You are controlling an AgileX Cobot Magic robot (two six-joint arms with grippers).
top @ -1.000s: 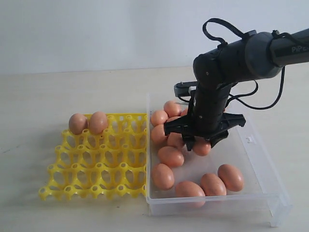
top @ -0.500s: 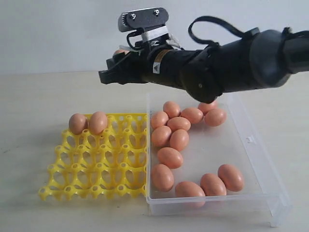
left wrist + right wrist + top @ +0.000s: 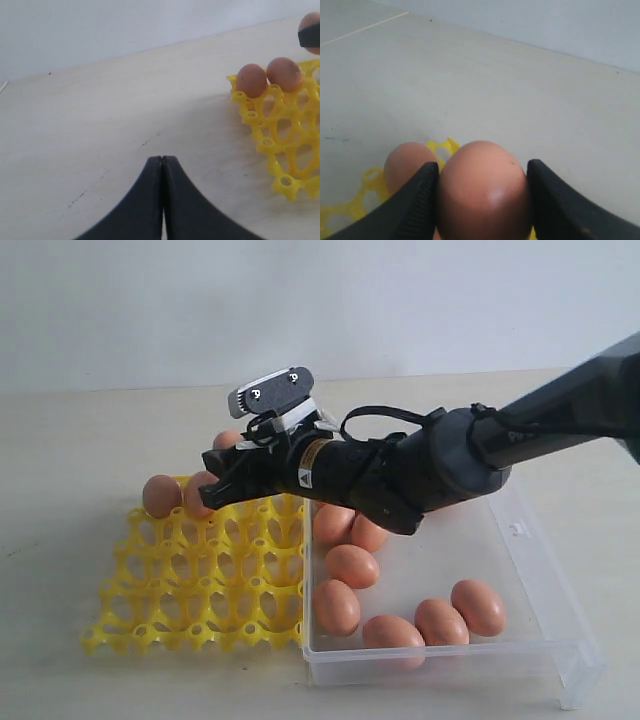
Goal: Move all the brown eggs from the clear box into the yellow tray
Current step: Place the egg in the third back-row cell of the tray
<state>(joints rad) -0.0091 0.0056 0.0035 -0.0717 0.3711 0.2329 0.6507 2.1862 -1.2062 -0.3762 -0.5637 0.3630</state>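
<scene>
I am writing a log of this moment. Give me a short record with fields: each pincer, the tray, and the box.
right pincer: shut on one brown egg, at the back row of the yellow tray
left pincer: shut, holds nothing, over bare table
tray contents: two seated eggs, side by side in the back row
clear box: at least seven loose eggs visible; the arm may hide more

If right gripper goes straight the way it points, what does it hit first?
Probably the nearer tray egg: the right gripper, with its held egg, points left and slightly down toward it. Depth is unclear; it might slip past onto the table.
</scene>
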